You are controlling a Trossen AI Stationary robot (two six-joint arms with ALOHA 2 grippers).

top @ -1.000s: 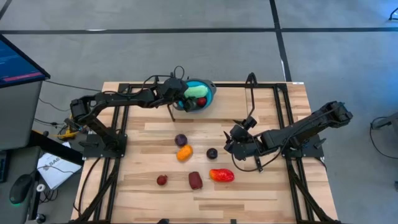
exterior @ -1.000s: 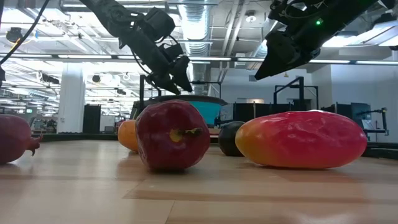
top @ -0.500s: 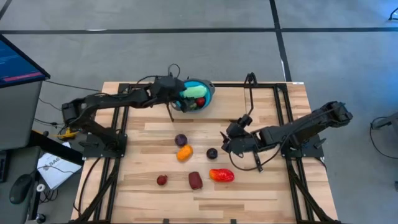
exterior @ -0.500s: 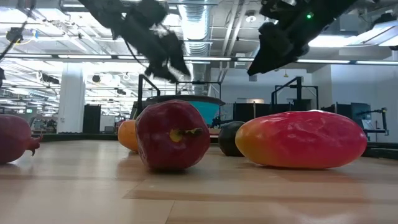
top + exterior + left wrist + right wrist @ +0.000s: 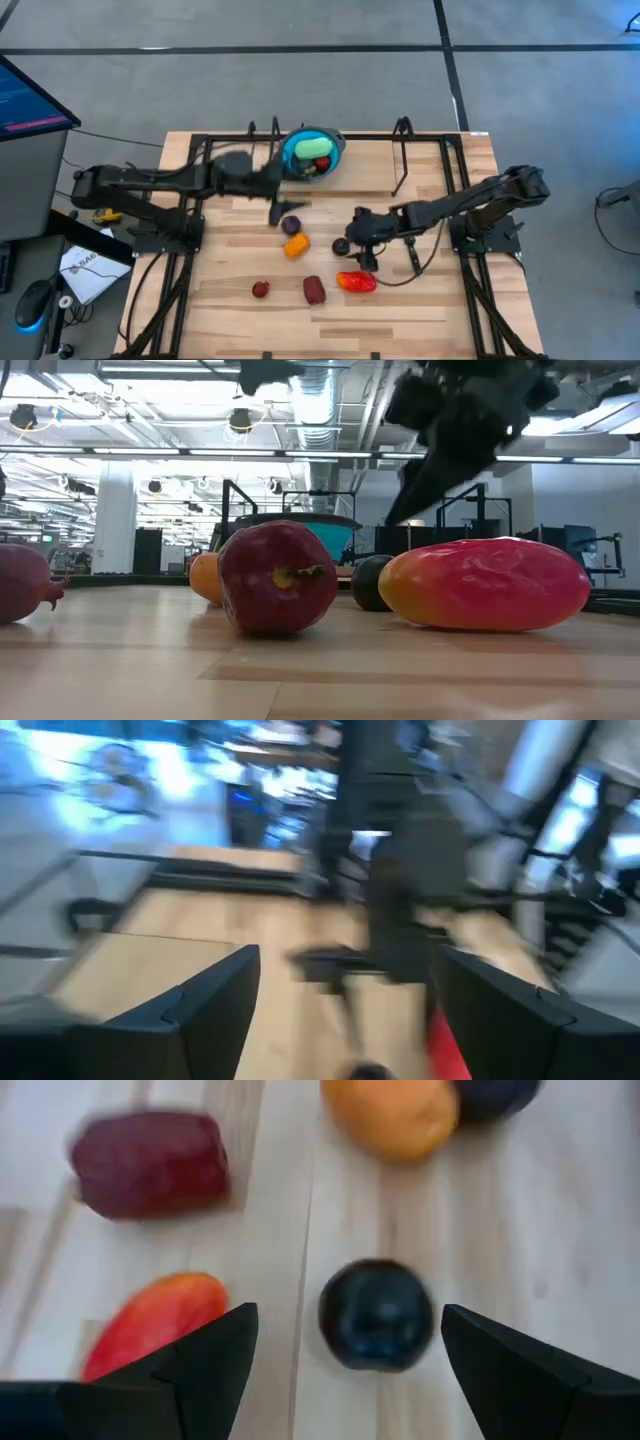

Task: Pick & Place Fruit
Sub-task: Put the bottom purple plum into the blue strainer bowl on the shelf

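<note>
High view: a pale wooden table [image 5: 420, 300] fills the centre of the frame, ringed by grey floor. Two dark arms reach in from its sides.

The left arm stretches from the left edge toward the middle; the left gripper [image 5: 268, 180] is blurred, sitting just left of and below the bowl, and whether its fingers are wide or closed cannot be told here. In the left wrist view its two dark fingers [image 5: 190, 1010] stand wide apart at the bottom with nothing between them.

The right arm comes from the right edge. The right gripper [image 5: 353, 240] hangs over the centre-right of the table, right at the dark round plum [image 5: 340, 245]. In the right wrist view its fingers [image 5: 215, 1350] are spread wide on either side of the plum, not touching it.

A round blue bowl [image 5: 335, 143] sits at the upper centre of the table, holding a pale green oblong piece [image 5: 313, 148] and a small red piece [image 5: 322, 163].

Loose fruit lies across the lower centre: a large red-orange mango [image 5: 356, 282] lowest right, a maroon piece [image 5: 314, 290] to its left, an orange piece [image 5: 296, 245] above that, a purple piece [image 5: 291, 224] just above the orange one, and a small red piece [image 5: 260, 289] at lower left.
</note>
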